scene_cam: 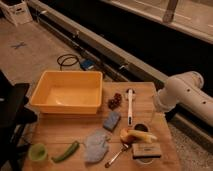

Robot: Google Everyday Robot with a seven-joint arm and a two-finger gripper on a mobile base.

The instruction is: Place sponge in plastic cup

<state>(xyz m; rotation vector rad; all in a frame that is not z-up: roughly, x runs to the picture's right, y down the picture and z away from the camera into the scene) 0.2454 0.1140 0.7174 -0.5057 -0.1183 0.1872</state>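
**Sponge and plastic cup on the wooden table.** The sponge was seen as a small blue-grey rectangular block, laid flat near the middle of the table, its edges turned slightly askew to the table's edges. It was placed just near of the right near corner of the yellow tub, with its upper face a little darker than its sides. The plastic cup was seen as a small, round, pale green translucent vessel, set upright with its mouth upward at the near left corner of the table. The two were well apart, with the sponge right of and farther than the cup and outside it.
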